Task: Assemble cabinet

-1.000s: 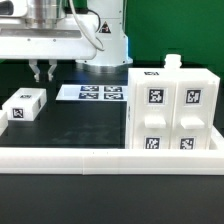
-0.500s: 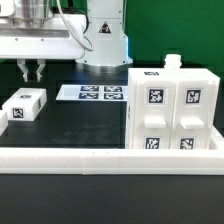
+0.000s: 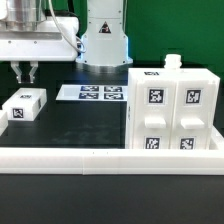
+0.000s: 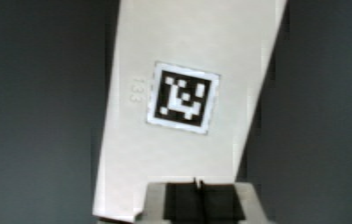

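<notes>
The cabinet (image 3: pixel 170 105), a large white box with tagged drawer fronts, stands at the exterior view's right. A small white tagged block (image 3: pixel 25 104) lies on the black table at the exterior view's left. It fills the wrist view (image 4: pixel 191 110) with its tag facing up. My gripper (image 3: pixel 27 72) hangs above and slightly behind this block, apart from it. In the wrist view its dark fingertips (image 4: pixel 196 203) meet along a thin line, so it is shut and holds nothing.
The marker board (image 3: pixel 90 92) lies flat behind the middle of the table. A long white border rail (image 3: pixel 110 158) runs along the front edge. The robot's base (image 3: pixel 104 40) stands at the back.
My gripper has moved toward the exterior view's left and now hangs over the small white block. The cabinet and the block have not moved.
</notes>
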You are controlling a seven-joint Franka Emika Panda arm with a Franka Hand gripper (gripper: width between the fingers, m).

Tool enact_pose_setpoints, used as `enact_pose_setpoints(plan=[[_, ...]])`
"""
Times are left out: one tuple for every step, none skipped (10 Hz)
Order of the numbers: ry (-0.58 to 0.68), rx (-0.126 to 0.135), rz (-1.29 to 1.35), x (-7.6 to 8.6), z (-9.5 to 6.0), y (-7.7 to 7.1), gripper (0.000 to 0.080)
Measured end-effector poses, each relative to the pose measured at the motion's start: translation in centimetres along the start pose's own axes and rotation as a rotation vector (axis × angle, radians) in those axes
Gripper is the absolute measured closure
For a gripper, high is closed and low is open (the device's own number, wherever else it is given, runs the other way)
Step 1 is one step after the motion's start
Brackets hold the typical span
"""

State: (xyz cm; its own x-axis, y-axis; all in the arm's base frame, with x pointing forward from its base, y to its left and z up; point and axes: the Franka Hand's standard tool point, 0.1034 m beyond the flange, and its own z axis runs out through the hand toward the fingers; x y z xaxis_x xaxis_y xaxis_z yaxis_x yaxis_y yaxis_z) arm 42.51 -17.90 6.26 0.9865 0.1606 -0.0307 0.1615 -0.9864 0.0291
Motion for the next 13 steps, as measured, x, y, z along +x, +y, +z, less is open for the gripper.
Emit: enact_pose_setpoints(plan=[[0.0,-0.004,-0.002,-0.3,0.0,0.8,0.0797],[-0.001,-0.006,0.006,-0.5,0.0,1.3,0.0797],[-0.002,-0.005,-0.001,-0.4,0.1,1.0,0.0797],[-0.002,-0.005,-0.002,-0.3,0.1,0.9,0.0797],[-0.002,-0.005,-0.002,-0.3,0.1,0.9,0.0667],[-0.002,-0.005,-0.003,-0.3,0.1,0.9,0.0532],[-0.002,-0.005,-0.003,-0.3,0.1,0.9,0.0532],[-0.002,-0.004,-0.003,-0.3,0.1,0.9,0.0343],[-0.003,-0.002,0.008,-0.3,0.0,0.9,0.0153],[-0.003,0.001,0.034,-0.3,0.1,0.9,0.0153],[-0.004,0.009,0.077,-0.4,0.4,0.8,0.0033],[-0.007,0.017,0.113,-0.3,0.9,1.0,0.001],[-0.009,0.021,0.118,-0.2,1.0,1.0,0.0002]])
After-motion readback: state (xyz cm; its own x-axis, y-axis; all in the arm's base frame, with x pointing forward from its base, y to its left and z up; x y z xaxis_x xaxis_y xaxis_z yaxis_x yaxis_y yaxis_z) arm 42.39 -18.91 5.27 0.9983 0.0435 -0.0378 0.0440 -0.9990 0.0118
